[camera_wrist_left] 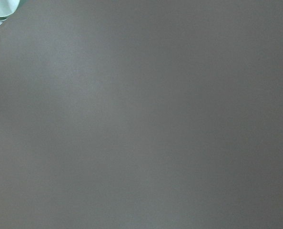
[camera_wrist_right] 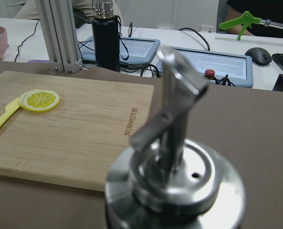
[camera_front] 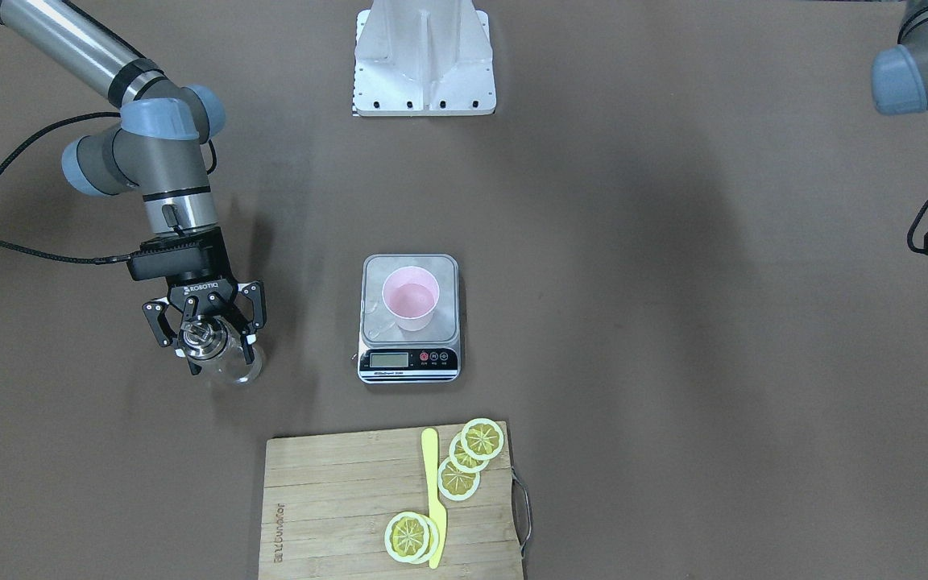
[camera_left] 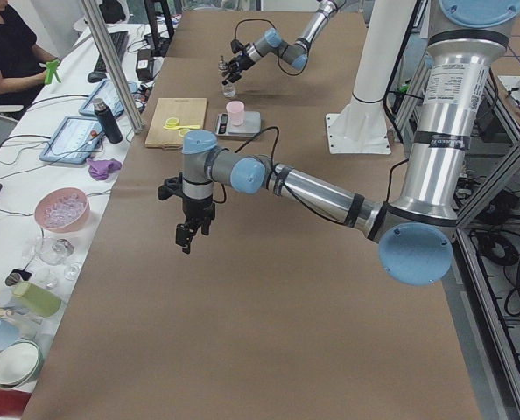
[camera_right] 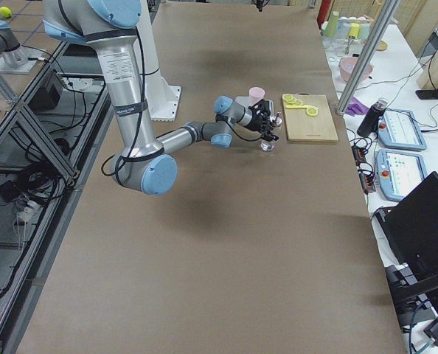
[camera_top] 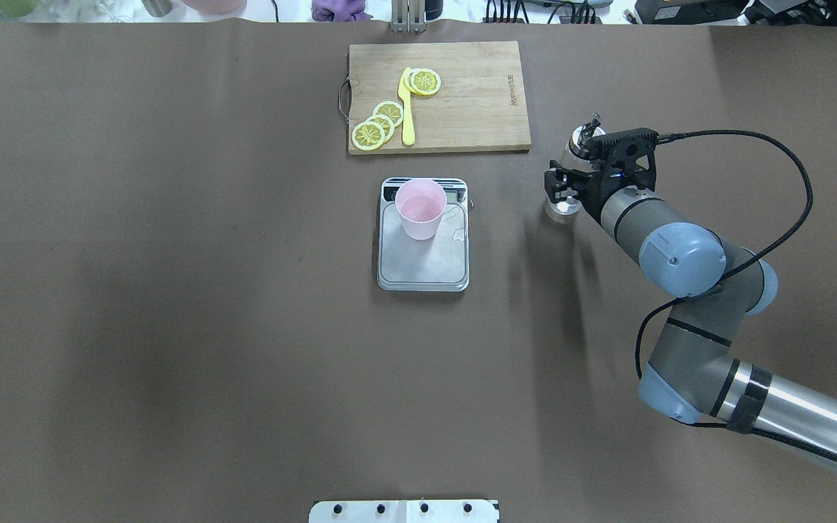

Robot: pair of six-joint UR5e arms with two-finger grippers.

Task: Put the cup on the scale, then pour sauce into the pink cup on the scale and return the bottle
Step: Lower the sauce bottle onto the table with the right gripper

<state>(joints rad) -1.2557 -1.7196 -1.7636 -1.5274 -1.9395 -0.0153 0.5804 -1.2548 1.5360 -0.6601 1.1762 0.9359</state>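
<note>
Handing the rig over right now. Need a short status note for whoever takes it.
Right hand: fingers flank the bottle, which stands upright on the table on the robot's right of the scale. Grip not confirmable.
Left hand: over bare table, far from everything; open or shut unclear.
Done: cup upright on the scale.
Unclear: whether sauce is in the cup. If not, pour, then return the bottle.

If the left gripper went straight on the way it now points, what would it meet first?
Probably the brown table cover straight below the left gripper; nothing shows between them.
</note>
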